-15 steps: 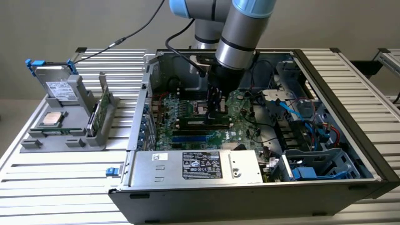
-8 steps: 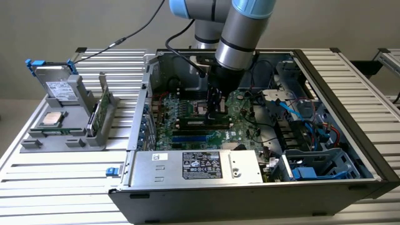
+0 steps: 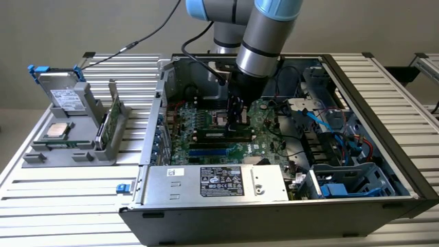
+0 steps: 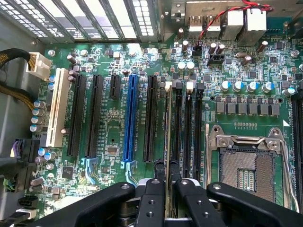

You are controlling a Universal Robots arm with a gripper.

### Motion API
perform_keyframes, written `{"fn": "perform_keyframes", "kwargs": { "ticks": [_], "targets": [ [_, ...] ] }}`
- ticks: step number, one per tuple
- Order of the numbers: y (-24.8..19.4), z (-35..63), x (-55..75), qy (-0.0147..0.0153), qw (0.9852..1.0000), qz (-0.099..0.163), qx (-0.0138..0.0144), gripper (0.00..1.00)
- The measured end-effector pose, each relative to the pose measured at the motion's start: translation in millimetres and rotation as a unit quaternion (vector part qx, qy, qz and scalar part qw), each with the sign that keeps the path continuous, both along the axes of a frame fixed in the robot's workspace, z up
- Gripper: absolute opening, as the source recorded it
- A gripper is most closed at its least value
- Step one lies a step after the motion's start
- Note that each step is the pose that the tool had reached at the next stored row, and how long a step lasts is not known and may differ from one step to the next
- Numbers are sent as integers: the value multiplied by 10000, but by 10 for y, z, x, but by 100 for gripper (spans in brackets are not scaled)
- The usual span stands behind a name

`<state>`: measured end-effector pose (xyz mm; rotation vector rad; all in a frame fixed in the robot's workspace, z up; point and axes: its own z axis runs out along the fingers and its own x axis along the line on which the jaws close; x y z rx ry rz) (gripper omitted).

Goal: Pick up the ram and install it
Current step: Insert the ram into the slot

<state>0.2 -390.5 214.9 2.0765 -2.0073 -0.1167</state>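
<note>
- Your gripper (image 4: 166, 201) is pinched narrow on the ram (image 4: 167, 142), which you see edge-on between its fingers.
- That ram stands on edge along the first of the black memory slots (image 4: 188, 132), the one beside the long expansion slots (image 4: 150, 118). Its far end is at a white latch (image 4: 168, 86). You cannot tell whether it is seated.
- Past those slots lies the open processor socket (image 4: 246, 172).
- From the exterior view, your gripper (image 3: 237, 121) hangs inside the open computer case (image 3: 384, 103), over the motherboard (image 3: 199, 128), behind the power supply (image 3: 219, 181).
- On the bench (image 3: 69, 206), at the exterior view's left, a grey holder (image 3: 69, 149) carries a silver processor chip (image 3: 57, 130) and a green card (image 3: 108, 126).
</note>
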Motion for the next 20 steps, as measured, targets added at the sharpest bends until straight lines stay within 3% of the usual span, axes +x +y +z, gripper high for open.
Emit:
{"fn": "perform_keyframes", "kwargs": {
  "ticks": [20],
  "targets": [
    [5, -6, 4, -13, 10000, 0, -1, 14]
  ]
}}
